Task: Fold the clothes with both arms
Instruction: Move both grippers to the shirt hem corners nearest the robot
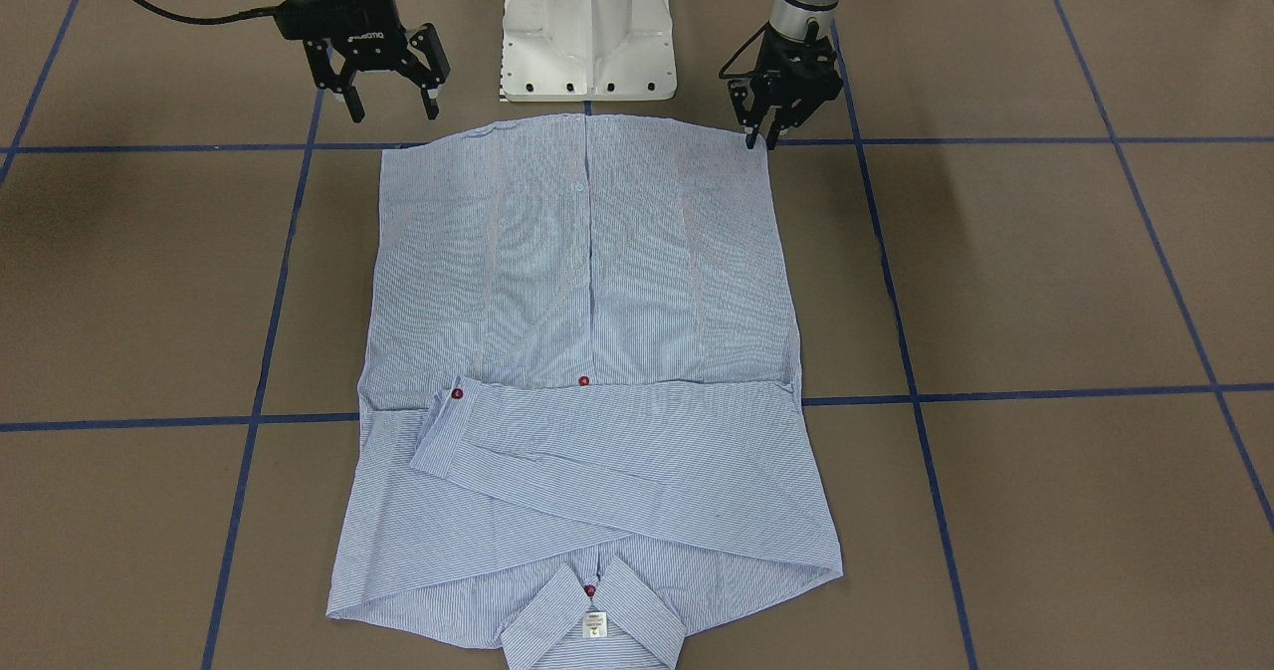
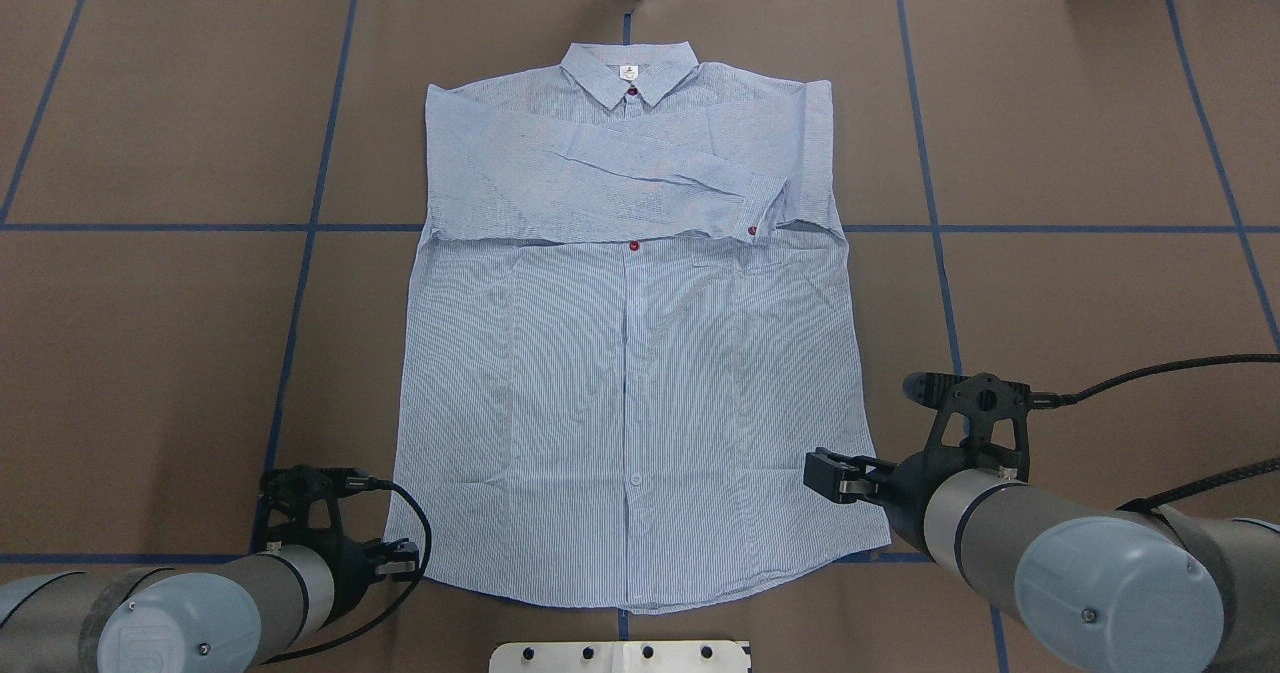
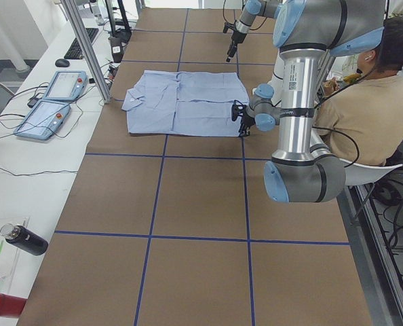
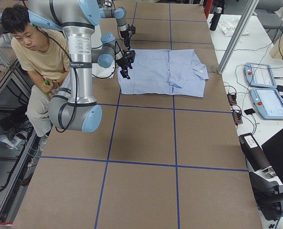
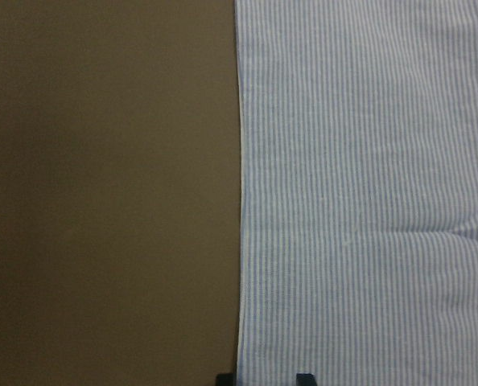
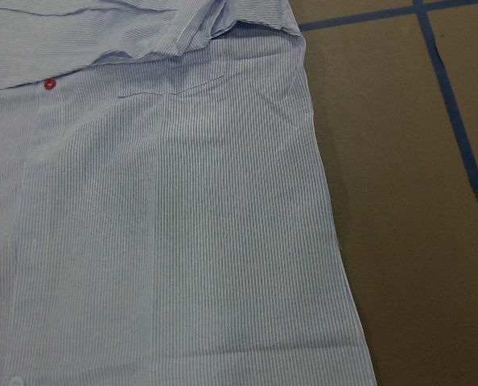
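The light blue striped shirt (image 1: 587, 282) (image 2: 630, 353) lies flat and buttoned on the brown table, its collar on the far side from the robot. Both sleeves are folded across the chest. My left gripper (image 1: 759, 137) (image 2: 400, 558) hangs low at the shirt's hem corner on my left. In the left wrist view its fingertips (image 5: 303, 377) straddle the shirt's side edge (image 5: 241, 201) with a gap, so it is open. My right gripper (image 1: 391, 108) (image 2: 825, 478) hovers open above the table, just behind the other hem corner. The right wrist view shows the chest pocket and side edge of the shirt (image 6: 158, 241).
The white pedestal base (image 1: 587, 33) stands just behind the hem. Blue tape lines cross the table. A seated person (image 3: 371, 88) (image 4: 36, 52) is behind the robot. Two control tablets (image 3: 52, 102) and a metal post (image 3: 86, 47) stand on the far side bench.
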Robot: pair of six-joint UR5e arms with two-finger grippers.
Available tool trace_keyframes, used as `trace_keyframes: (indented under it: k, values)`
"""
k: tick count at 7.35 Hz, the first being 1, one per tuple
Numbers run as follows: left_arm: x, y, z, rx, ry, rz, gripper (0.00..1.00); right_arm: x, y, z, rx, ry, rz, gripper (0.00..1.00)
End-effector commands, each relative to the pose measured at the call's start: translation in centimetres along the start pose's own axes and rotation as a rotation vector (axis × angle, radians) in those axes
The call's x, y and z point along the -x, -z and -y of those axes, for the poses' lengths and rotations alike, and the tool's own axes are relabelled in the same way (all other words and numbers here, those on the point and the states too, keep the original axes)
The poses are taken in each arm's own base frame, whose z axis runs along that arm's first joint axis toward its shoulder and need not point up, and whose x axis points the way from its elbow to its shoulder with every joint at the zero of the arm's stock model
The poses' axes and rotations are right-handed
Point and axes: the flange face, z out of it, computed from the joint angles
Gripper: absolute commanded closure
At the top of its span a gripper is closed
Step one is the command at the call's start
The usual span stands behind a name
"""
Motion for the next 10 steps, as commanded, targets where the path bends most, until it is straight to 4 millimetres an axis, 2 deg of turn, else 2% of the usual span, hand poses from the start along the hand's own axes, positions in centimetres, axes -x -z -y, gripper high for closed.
trace_keyframes:
  k: [1,2,3,4,6,8,9,10]
  values:
    - [-0.1,0.0,-0.1,0.001,-0.001,-0.001,0.77,0.0,0.0,0.0,0.000,0.001,-0.001,0.00]
    - [0.0,-0.1,0.0,-0.001,0.000,0.001,0.92,-0.1,-0.1,0.0,0.001,0.001,-0.002,0.00]
    - [0.2,-0.1,0.0,-0.001,0.000,0.004,0.93,-0.6,-0.3,-0.2,0.002,0.003,-0.012,0.00]
    - [0.1,0.0,0.0,-0.004,0.001,0.003,1.00,-1.0,-0.4,-0.6,0.009,0.008,-0.020,0.00]
    - [-0.1,0.0,0.1,-0.004,0.002,-0.002,1.00,-1.6,-0.8,-2.3,0.003,0.019,-0.032,0.00]
    - [-0.6,0.2,0.1,-0.005,0.006,-0.012,1.00,-3.1,-1.8,-5.9,-0.017,0.001,-0.031,0.00]
    - [-0.7,0.3,0.1,-0.007,0.011,-0.018,1.00,-4.0,-2.4,-6.6,-0.020,0.001,-0.023,0.03]
    - [-0.9,0.5,0.1,-0.006,0.030,-0.028,1.00,-4.6,-3.7,-7.5,-0.018,-0.031,-0.038,0.28]
